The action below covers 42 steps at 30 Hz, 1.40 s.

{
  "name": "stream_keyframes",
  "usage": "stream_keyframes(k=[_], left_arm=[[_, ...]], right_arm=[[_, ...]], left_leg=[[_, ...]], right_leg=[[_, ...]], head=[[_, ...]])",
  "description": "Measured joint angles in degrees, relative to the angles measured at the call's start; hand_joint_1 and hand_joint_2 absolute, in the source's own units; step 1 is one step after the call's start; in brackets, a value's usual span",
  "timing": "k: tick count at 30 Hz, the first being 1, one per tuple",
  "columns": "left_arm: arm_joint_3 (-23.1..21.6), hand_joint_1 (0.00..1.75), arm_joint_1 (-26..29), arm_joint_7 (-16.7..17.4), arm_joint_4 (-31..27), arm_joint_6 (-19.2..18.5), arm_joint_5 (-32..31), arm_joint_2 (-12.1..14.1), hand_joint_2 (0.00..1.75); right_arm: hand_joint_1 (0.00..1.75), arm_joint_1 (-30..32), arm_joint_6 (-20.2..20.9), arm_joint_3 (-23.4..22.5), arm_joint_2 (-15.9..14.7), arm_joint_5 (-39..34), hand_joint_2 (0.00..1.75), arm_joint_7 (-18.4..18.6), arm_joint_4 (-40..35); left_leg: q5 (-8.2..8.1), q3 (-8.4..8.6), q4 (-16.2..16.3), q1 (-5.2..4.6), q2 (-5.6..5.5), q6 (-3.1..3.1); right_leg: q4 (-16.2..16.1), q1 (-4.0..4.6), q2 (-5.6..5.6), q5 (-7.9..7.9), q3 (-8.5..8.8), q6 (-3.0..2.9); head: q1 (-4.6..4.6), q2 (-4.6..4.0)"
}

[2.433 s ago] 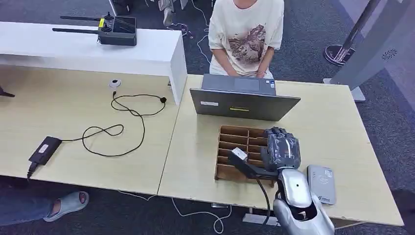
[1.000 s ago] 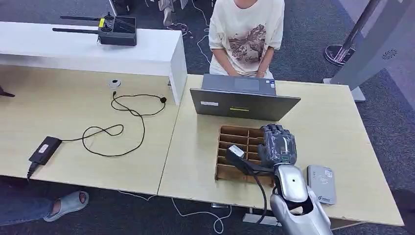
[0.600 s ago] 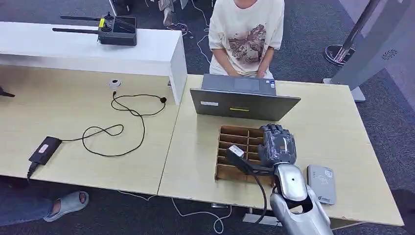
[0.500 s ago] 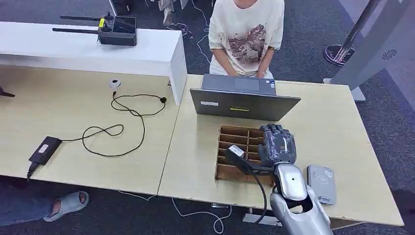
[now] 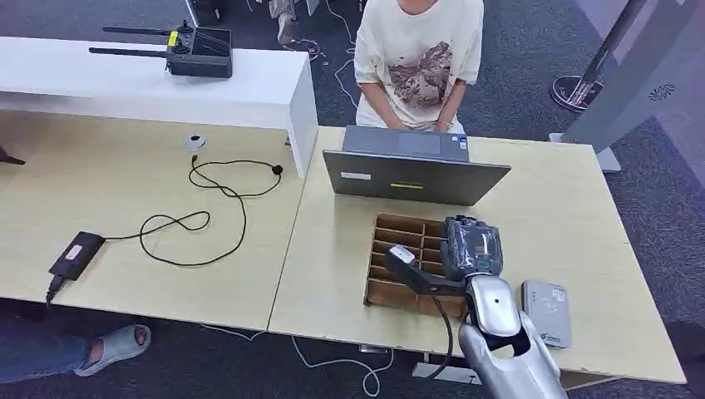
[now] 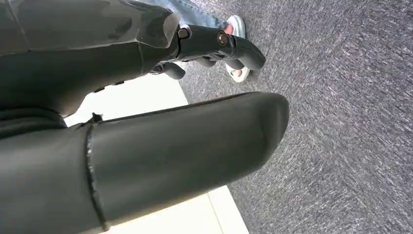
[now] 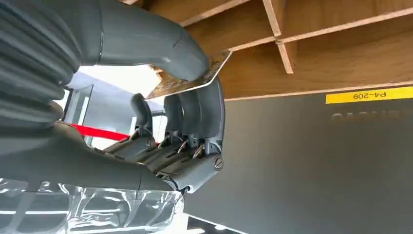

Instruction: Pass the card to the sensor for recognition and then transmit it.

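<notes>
My right hand (image 5: 471,245) hovers over the right side of a wooden compartment box (image 5: 399,249), its fingers bent down toward the slots. In the right wrist view the right hand (image 7: 185,131) pinches a brownish card (image 7: 195,80) with a pale edge between thumb and fingers, close to the box dividers (image 7: 316,58). The grey card sensor (image 5: 545,309) lies flat on the table just right of my forearm. My left hand (image 6: 160,141) hangs beside the table edge above the carpet, fingers (image 6: 219,44) loosely apart and holding nothing.
A grey laptop (image 5: 411,174) stands just behind the box, with a seated person (image 5: 418,58) at it. A black cable (image 5: 199,220) and adapter (image 5: 76,254) lie on the left table. A white bench (image 5: 274,83) carries a remote controller. A sandalled foot (image 5: 116,345) shows below.
My right hand has curled its fingers down over the box and shifted slightly; the forearm moved a little left. Everything else on the tables stays put.
</notes>
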Motion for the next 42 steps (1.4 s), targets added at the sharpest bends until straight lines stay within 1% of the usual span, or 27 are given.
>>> stream_keyframes(k=[5, 7, 10, 11, 13, 15, 17, 18, 20, 22, 24, 25, 29, 30, 31, 33, 34, 35, 36, 37, 38, 39, 41, 42], left_arm=[[0.0, 0.0, 0.0, 0.0, 0.0, 0.1, 0.0, 0.0, 0.0], [0.0, 0.0, 0.0, -0.1, 0.0, 0.1, 0.0, 0.0, 0.0], [0.0, 0.0, 0.0, -0.1, 0.0, 0.1, 0.0, 0.0, 0.0], [0.0, 0.0, 0.0, -0.1, 0.0, 0.1, 0.0, 0.0, 0.0], [0.0, 0.0, 0.0, -0.2, 0.0, 0.1, 0.0, 0.0, 0.0], [0.0, 0.0, 0.0, -0.1, 0.0, 0.1, 0.0, 0.0, 0.0], [0.0, 0.0, 0.0, -0.1, 0.0, 0.0, 0.0, 0.0, 0.0], [0.0, 0.0, 0.0, -0.1, 0.0, -0.1, 0.0, 0.0, 0.0], [0.0, 0.0, 0.0, 0.0, 0.0, -0.3, 0.0, 0.0, 0.0], [0.0, 0.0, 0.0, 0.1, 0.0, -0.4, 0.0, 0.0, 0.0], [0.0, 0.0, 0.0, 0.2, 0.0, -0.5, 0.0, 0.0, 0.0], [0.0, 0.0, 0.0, 0.2, 0.0, -0.5, 0.0, 0.0, 0.0], [0.0, 0.0, 0.0, 0.2, 0.0, -0.5, 0.0, 0.0, 0.0], [0.0, 0.0, 0.0, 0.2, 0.0, -0.5, 0.0, 0.0, 0.0], [0.0, 0.0, 0.0, 0.2, 0.0, -0.5, 0.0, 0.0, 0.0], [0.0, 0.0, 0.0, 0.2, 0.0, -0.5, 0.0, 0.0, 0.0], [0.0, 0.0, 0.0, 0.2, 0.0, -0.5, 0.0, 0.0, 0.0], [0.0, 0.0, 0.0, 0.2, 0.0, -0.5, 0.0, 0.0, 0.0], [0.0, 0.0, 0.0, 0.2, 0.0, -0.5, 0.0, 0.0, 0.0], [0.0, 0.0, 0.0, 0.2, 0.0, -0.5, 0.0, 0.0, 0.0], [0.0, 0.0, 0.0, 0.2, 0.0, -0.5, 0.0, 0.0, 0.0], [0.0, 0.0, 0.0, 0.2, 0.0, -0.5, 0.0, 0.0, 0.0], [0.0, 0.0, 0.0, 0.2, 0.0, -0.4, 0.0, 0.0, 0.0], [0.0, 0.0, 0.0, 0.2, 0.0, -0.4, 0.1, 0.0, 0.0]], right_arm=[[1.33, -0.4, -0.5, 0.1, 0.0, 0.0, 1.75, -0.2, 0.6], [1.31, -0.5, -0.9, 0.2, 0.0, 0.2, 1.75, 0.0, 0.9], [1.33, -0.5, -1.3, 0.3, 0.0, 0.6, 1.75, 0.4, 1.2], [1.29, -0.6, -1.4, 0.3, 0.0, 0.6, 1.75, 0.4, 1.3], [1.31, -0.6, -1.7, 0.3, 0.0, 0.6, 1.75, 0.5, 1.4], [1.29, -0.6, -2.0, 0.3, 0.0, 0.6, 1.75, 0.5, 1.5], [1.38, -0.6, -2.3, 0.4, 0.0, 0.8, 1.75, 0.5, 1.5], [1.36, -0.6, -2.4, 0.4, 0.0, 0.8, 1.75, 0.5, 1.5], [1.48, -0.6, -2.6, 0.4, 0.0, 1.1, 1.75, 0.4, 1.5], [1.54, -0.6, -3.1, 0.5, 0.0, 1.4, 1.75, 0.3, 1.4], [1.55, -0.6, -3.7, 0.5, 0.1, 1.6, 1.75, -0.1, 1.3], [1.61, -0.6, -4.0, 0.5, 0.1, 1.5, 1.75, -0.4, 1.2], [1.59, -0.7, -4.4, 0.5, 0.2, 0.1, 1.75, -2.2, 0.2], [1.62, -0.7, -4.4, 0.5, 0.2, -0.1, 1.75, -2.4, -0.1], [1.59, -0.7, -4.4, 0.5, 0.2, -0.4, 1.75, -2.6, -0.3], [1.62, -0.7, -4.4, 0.5, 0.1, -0.8, 1.75, -3.1, -0.9], [1.59, -0.7, -4.4, 0.5, 0.1, -1.0, 1.75, -3.3, -1.2], [1.61, -0.6, -4.3, 0.5, 0.1, -1.1, 1.75, -3.5, -1.7], [1.59, -0.6, -4.3, 0.4, 0.1, -1.1, 1.75, -3.6, -1.9], [1.62, -0.5, -4.3, 0.4, 0.1, -1.2, 1.75, -3.7, -2.1], [1.59, -0.4, -4.2, 0.4, 0.1, -1.3, 1.75, -3.8, -2.3], [1.62, -0.3, -4.2, 0.4, 0.1, -1.5, 1.75, -3.9, -2.5], [1.64, 0.2, -4.1, 0.3, 0.0, -1.7, 1.75, -4.5, -3.4], [1.61, 0.3, -4.1, 0.3, 0.0, -1.9, 1.75, -4.9, -4.0]], left_leg=[[0.0, 0.0, 0.0, 0.0, 0.0, 0.0], [0.0, 0.0, 0.0, 0.0, 0.0, 0.0], [0.0, 0.0, 0.0, 0.0, 0.0, 0.0], [0.0, 0.0, 0.0, 0.0, 0.0, 0.0], [0.0, 0.0, 0.0, 0.0, 0.0, 0.0], [0.0, 0.0, 0.0, 0.0, 0.0, 0.0], [0.0, 0.0, 0.0, 0.0, 0.0, 0.0], [0.0, 0.0, 0.0, 0.0, 0.0, 0.0], [0.0, 0.0, 0.0, 0.0, 0.0, 0.0], [0.0, 0.0, 0.0, 0.0, 0.0, 0.0], [0.0, 0.0, 0.0, 0.0, 0.0, 0.0], [0.0, 0.0, 0.0, 0.0, 0.0, 0.0], [0.0, 0.0, 0.0, 0.0, 0.0, 0.0], [0.0, 0.0, 0.0, 0.0, 0.0, 0.0], [0.0, 0.0, 0.0, 0.0, 0.0, 0.0], [0.0, 0.01, 0.0, 0.0, 0.0, 0.0], [0.0, 0.01, 0.0, 0.0, 0.01, 0.0], [0.0, 0.01, 0.0, 0.0, 0.01, 0.0], [0.0, 0.01, 0.0, 0.0, 0.01, 0.0], [0.0, 0.01, 0.0, 0.0, 0.01, 0.0], [0.0, 0.02, 0.0, 0.0, 0.01, 0.0], [0.0, 0.01, 0.0, 0.0, 0.01, 0.0], [0.0, 0.01, 0.0, 0.0, 0.01, 0.0], [0.0, 0.01, 0.0, 0.0, 0.01, 0.0]], right_leg=[[0.0, 0.0, 0.0, 0.0, 0.0, 0.0], [0.0, 0.0, 0.0, 0.0, 0.0, 0.0], [0.0, 0.0, 0.0, 0.0, 0.0, 0.0], [0.0, 0.0, 0.0, 0.0, 0.01, 0.0], [0.0, 0.0, 0.0, 0.0, 0.0, 0.0], [0.0, 0.0, 0.0, 0.0, 0.0, 0.0], [0.0, 0.0, 0.0, 0.0, 0.0, 0.0], [0.0, 0.0, 0.0, 0.0, 0.0, 0.0], [0.0, 0.0, 0.0, 0.0, 0.0, 0.0], [0.0, 0.0, 0.0, 0.0, 0.0, 0.0], [0.0, 0.0, 0.0, 0.0, 0.0, 0.0], [0.0, 0.0, 0.0, 0.0, 0.0, 0.0], [0.0, 0.0, 0.0, 0.0, 0.0, 0.0], [0.0, 0.0, 0.0, 0.0, 0.0, 0.0], [0.0, 0.0, 0.0, 0.0, 0.0, 0.0], [0.0, 0.0, 0.0, 0.0, -0.01, 0.0], [0.0, 0.0, 0.01, 0.0, -0.01, 0.0], [0.0, 0.0, 0.01, 0.0, -0.01, 0.0], [0.0, 0.0, 0.01, 0.0, -0.01, 0.0], [0.0, 0.0, 0.01, 0.0, -0.01, 0.0], [0.0, 0.0, 0.01, 0.0, -0.01, 0.0], [0.0, 0.0, 0.01, 0.0, -0.01, 0.0], [0.0, 0.0, 0.01, 0.0, -0.01, 0.0], [0.0, 0.0, 0.01, 0.0, -0.01, 0.0]], head=[[0.0, 0.02], [0.0, 0.0], [0.0, 0.02], [0.0, 0.0], [0.0, 0.0], [0.0, 0.02], [0.0, 0.0], [0.0, 0.02], [0.0, 0.0], [0.0, 0.02], [0.0, 0.02], [0.0, 0.0], [0.0, 0.0], [0.0, 0.0], [0.0, 0.02], [0.0, 0.0], [0.0, 0.02], [0.0, 0.0], [0.0, 0.02], [0.0, 0.0], [0.0, 0.02], [0.0, 0.0], [0.0, 0.0], [0.0, 0.0]])
